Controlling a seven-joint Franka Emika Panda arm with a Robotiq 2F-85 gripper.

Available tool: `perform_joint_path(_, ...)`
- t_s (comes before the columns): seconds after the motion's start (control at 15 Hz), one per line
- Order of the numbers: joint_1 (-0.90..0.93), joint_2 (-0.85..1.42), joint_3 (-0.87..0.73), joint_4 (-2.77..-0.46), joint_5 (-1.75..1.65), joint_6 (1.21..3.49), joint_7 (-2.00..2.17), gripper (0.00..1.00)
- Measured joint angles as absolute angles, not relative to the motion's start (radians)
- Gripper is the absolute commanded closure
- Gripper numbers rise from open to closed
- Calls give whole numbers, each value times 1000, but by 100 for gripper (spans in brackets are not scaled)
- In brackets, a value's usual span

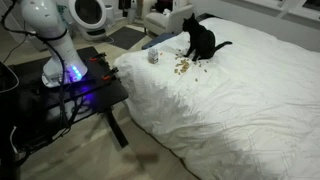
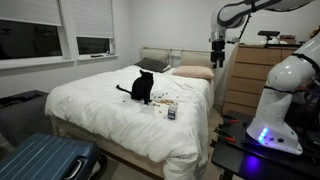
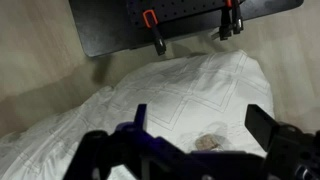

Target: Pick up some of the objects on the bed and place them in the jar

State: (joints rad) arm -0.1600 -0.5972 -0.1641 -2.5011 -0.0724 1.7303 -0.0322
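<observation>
Jar (image 2: 171, 113) well below end effector (image 2: 217, 60)

Bed (image 1: 250, 100): white cloth duvet, matt, soft, heavily rumpled. The wrist view shows a stitched diamond quilting in the fabric.
Pillows (image 2: 190, 72): cloth, matt.
Cat (image 1: 200, 40): black fur, matt with a faint sheen.
Objects (image 1: 183, 66): tan and brown bits, dull. Too small to tell the material.
Jar (image 1: 153, 56): pale, smooth wall. Material unclear.
Arm (image 1: 45, 20): white shell, looks like plastic, glossy and smooth.
Gripper (image 3: 200, 118): dark and matt, but blurred.
Table (image 3: 120, 25): black top, matt, perforated with rows of holes.
Clamps (image 3: 152, 20): dark bodies with orange glossy grips.
Floor (image 3: 40, 60): pale wood look, smooth, low sheen.
Suitcase (image 2: 45, 160): blue hard shell, ribbed, slight gloss.
Dresser (image 2: 250, 75): light wood, smooth.
</observation>
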Motion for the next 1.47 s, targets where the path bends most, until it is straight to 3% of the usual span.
perform_joint_path(0.4,-167,-587,-174,-2501,-72,1779,-32,0)
perform_joint_path(0.73,-200,-520,-212,-2499,-72,2000,-32,0)
perform_joint_path(1.47,-210,-154,-218,-2373,-159,2292,-77,0)
